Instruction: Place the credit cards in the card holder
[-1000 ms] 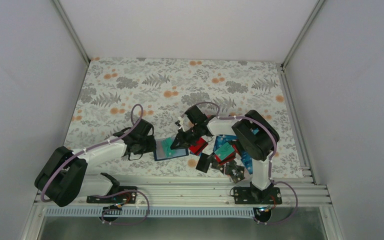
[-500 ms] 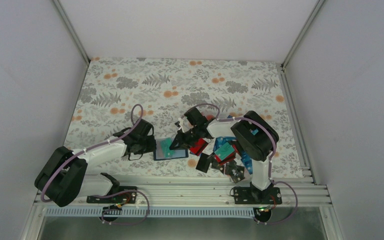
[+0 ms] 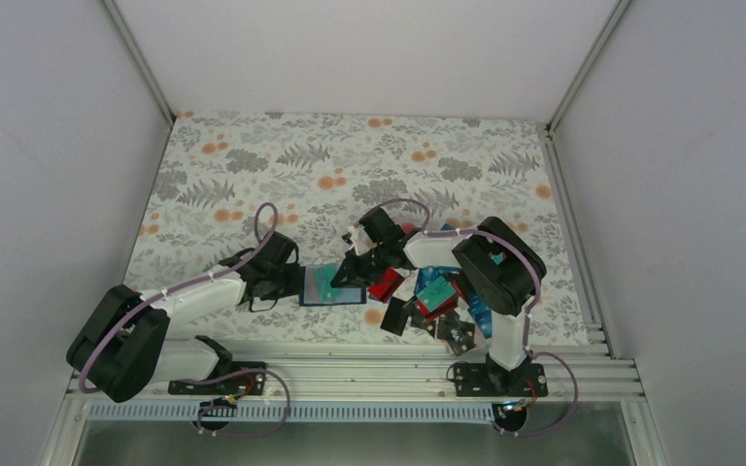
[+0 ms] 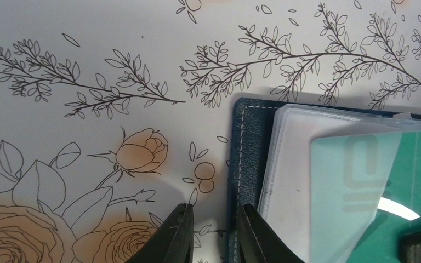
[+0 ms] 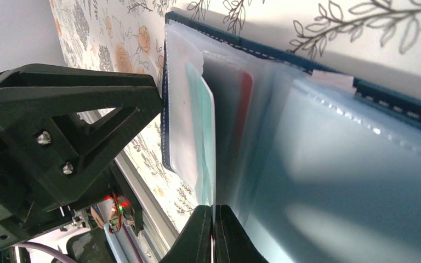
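Note:
The card holder lies open on the flowered table, its clear sleeves up; its navy stitched edge shows in the left wrist view. My left gripper stands at that left edge with its jaws a little apart, one fingertip on the navy rim, the other on the table. My right gripper is shut on a teal credit card, held edge-on over the sleeves. That teal card overlaps the holder. The other credit cards lie piled to the right.
A red card sits in one sleeve. The right arm's elbow hangs over the card pile. An aluminium rail runs along the near table edge. White walls close in left, right and back. The left gripper's black body stands near the holder.
The right gripper has nudged the teal card slightly towards the back along with the holder, which now lies a little squarer. The left gripper has stayed put.

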